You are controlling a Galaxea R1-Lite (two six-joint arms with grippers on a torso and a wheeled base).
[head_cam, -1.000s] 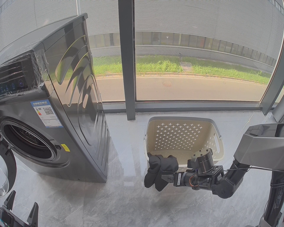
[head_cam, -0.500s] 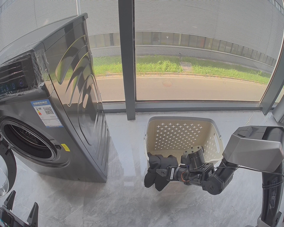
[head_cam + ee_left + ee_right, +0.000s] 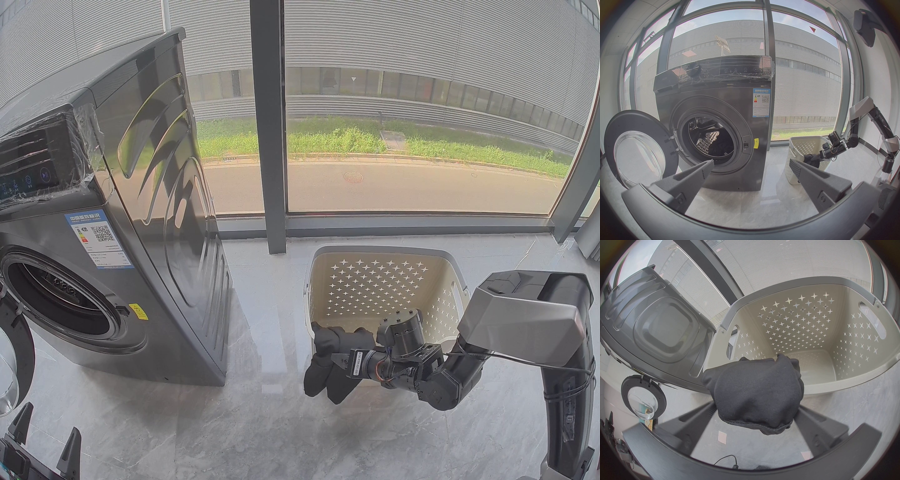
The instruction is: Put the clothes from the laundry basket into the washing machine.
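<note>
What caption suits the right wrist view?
Black garment draped over the laundry basket rim, right gripper at it.

The right arm is easing toward the washing-machine side. Over the last 1 second its gripper (image 3: 342,362) goes from just short of the black garment (image 3: 325,377) to nosing into the folds draped over the laundry basket (image 3: 375,251). The grey forearm housing (image 3: 522,319) follows, swinging closer to the basket's corner.

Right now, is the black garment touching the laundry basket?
Touching. The head view shows the black garment draped over the front rim of the laundry basket, hanging down outside it. The right wrist view agrees.
</note>
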